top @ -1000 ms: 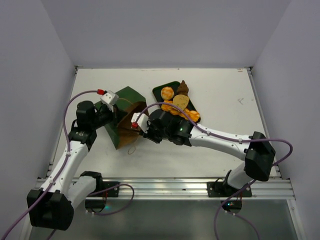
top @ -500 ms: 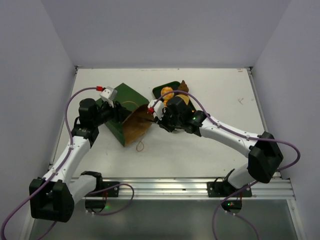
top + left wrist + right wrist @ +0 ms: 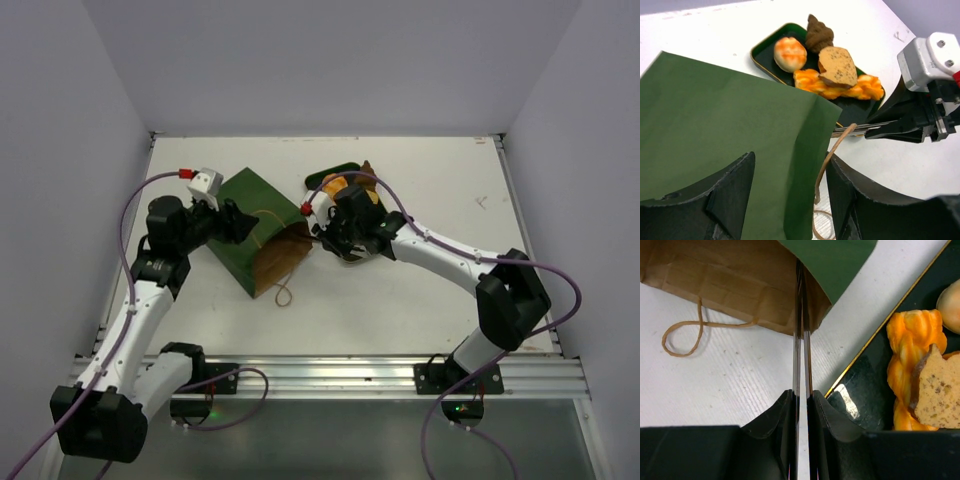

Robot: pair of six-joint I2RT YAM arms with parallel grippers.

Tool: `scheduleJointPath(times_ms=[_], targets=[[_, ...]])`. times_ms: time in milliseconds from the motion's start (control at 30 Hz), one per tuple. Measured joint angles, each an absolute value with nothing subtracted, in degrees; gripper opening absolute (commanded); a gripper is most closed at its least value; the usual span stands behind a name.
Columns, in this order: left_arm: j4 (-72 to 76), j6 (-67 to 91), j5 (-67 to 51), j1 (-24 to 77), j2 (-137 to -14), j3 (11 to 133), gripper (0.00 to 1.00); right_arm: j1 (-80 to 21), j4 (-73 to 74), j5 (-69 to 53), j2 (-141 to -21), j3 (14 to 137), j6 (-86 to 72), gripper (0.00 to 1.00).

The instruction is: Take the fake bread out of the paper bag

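While left gripper (image 3: 790, 170) is spreading apart off the paper bag (image 3: 715, 110), right gripper (image 3: 801, 270) is staying pinched together; fake bread (image 3: 790, 54) seemingly out.

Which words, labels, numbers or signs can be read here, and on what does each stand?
None can be read in any view.
The dark green paper bag, the flat dark green tray and the golden-orange toy pastries carry no print.
The dark scribble on the white table is too small to read.
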State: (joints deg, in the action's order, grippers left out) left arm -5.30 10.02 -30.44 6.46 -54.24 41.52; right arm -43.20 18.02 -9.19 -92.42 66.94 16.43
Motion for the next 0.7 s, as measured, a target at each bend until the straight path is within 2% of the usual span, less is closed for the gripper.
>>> scheduleJointPath(times_ms=[133,167,267,333,433,600,700], targets=[[-7.5,12.1,-25.4,6.5,-51.9,43.7,0.71,-41.8,18.0,-9.3,-92.4,67.5,15.6,0.18],[-8.1,12.9,-24.0,6.5,-51.5,44.4,0.77,-41.5,17.9,-9.6,-92.4,67.7,15.5,0.18],[-10.0,15.8,-18.3,6.5,-51.1,45.9,0.83,-41.2,17.9,-10.1,-92.4,67.8,15.2,0.18],[-11.4,18.0,-13.6,6.4,-51.7,46.8,0.85,-41.2,17.9,-10.2,-92.5,67.8,15.0,0.18],[-13.9,22.3,-8.2,4.4,-54.8,48.3,0.85,-41.2,17.9,-10.3,-92.5,67.8,15.0,0.18],[-16.3,29.7,-5.7,-5.3,-64.6,49.4,0.79,-41.2,17.9,-10.5,-92.7,67.9,14.9,0.18],[-17.8,33.5,-5.2,-8.1,-70.8,49.4,0.69,-41.2,17.9,-10.7,-93.4,68.6,14.9,0.18]])
